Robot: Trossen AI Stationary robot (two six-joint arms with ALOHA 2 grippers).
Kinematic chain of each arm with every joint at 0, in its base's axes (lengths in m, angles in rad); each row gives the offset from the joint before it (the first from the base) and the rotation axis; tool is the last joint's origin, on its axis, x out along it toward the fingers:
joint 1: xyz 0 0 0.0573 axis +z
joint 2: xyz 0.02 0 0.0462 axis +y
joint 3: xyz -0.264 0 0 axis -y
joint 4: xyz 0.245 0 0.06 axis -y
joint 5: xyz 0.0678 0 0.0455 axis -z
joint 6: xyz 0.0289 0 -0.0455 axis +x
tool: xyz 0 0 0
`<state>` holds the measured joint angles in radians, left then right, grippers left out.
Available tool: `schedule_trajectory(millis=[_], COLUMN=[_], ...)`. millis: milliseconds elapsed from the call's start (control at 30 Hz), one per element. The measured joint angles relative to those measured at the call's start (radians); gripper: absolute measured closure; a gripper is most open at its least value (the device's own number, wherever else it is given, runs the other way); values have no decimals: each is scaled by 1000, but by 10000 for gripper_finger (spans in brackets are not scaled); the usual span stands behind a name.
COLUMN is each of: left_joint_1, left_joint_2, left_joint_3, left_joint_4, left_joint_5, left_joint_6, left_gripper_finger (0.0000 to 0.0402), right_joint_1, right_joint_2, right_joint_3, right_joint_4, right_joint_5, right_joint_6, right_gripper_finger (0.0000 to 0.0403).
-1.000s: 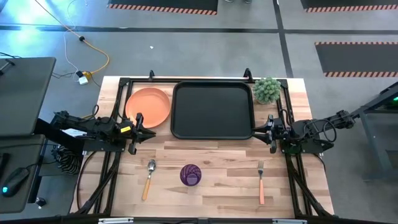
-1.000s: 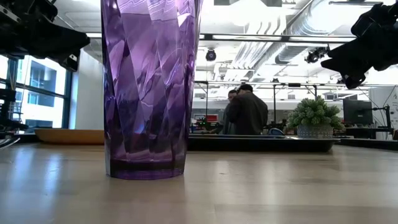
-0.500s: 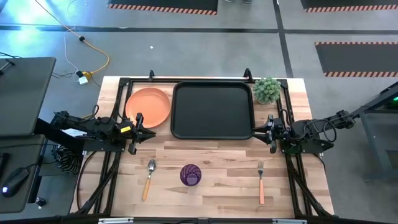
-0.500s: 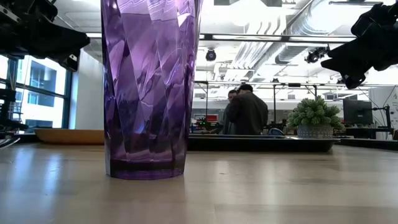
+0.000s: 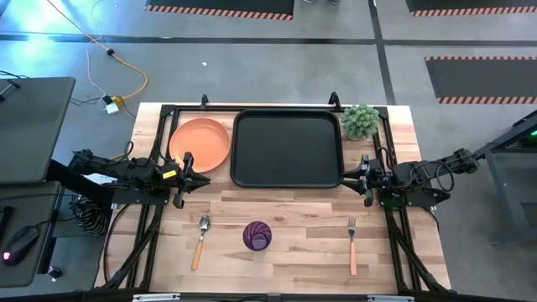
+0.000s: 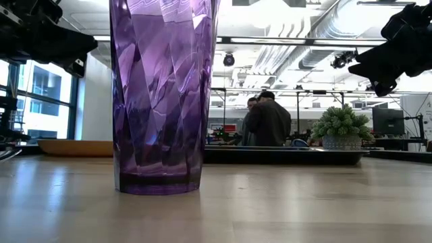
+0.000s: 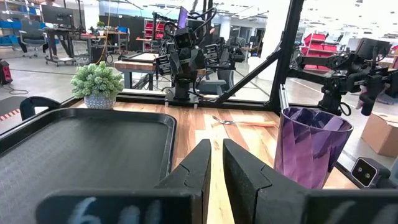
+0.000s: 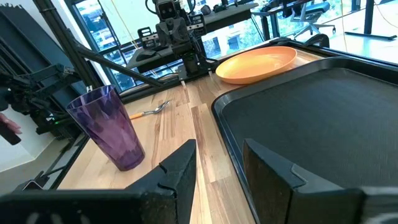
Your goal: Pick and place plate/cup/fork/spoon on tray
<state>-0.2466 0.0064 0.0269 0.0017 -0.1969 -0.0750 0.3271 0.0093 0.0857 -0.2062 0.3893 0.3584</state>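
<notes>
A: The cup [image 5: 257,236] is being seen nearest, standing upright on the bench [image 5: 294,252] at its front edge, between the spoon [image 5: 201,240] and the fork [image 5: 351,244], touched by neither. It is judged light, stiff and smooth-walled, so slipping is being risked; it is probably best taken across its faceted wall near the middle.

B: And the cutlery?

A: Both pieces are being judged thin, light and lying flat, hard to get under; the slim orange handles are thought the place to pinch.

B: How are the claws being held?

A: Behind the cutlery, the left claw [image 5: 186,178] is being held almost pressed together, only a narrow slit showing, pinching nothing, just beside the plate [image 5: 200,143]. The right claw [image 5: 366,179] is being held spread and empty at the tray's [image 5: 287,149] right edge.

B: Farther back?

A: The plate is lying on the bench beside the tray's left edge, not on it; its raised rim is judged the hold. Nothing is being carried on the tray yet. A small plant [image 5: 361,121] is standing by its far right corner.

B: What is being shown differently?

A: The overhead view alone is giving the whole layout; in the low view the cup [image 6: 164,94] is looming large, and people [image 6: 266,120] are being shown in the room beyond.
</notes>
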Motion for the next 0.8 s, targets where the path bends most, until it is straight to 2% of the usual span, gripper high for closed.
schedule_trajectory(millis=[500, 800], left_joint_1=[0, 0], left_joint_2=[0, 0], left_joint_3=[0, 0], left_joint_4=[4, 4], left_joint_5=[-22, -27], left_joint_6=[-10, -10], left_gripper_finger=[369, 369], right_joint_1=[0, 0], right_joint_2=[0, 0], right_joint_3=[0, -1], right_joint_4=[1, 100], right_joint_5=[0, 24], right_joint_6=[3, 115], right_gripper_finger=[279, 279])
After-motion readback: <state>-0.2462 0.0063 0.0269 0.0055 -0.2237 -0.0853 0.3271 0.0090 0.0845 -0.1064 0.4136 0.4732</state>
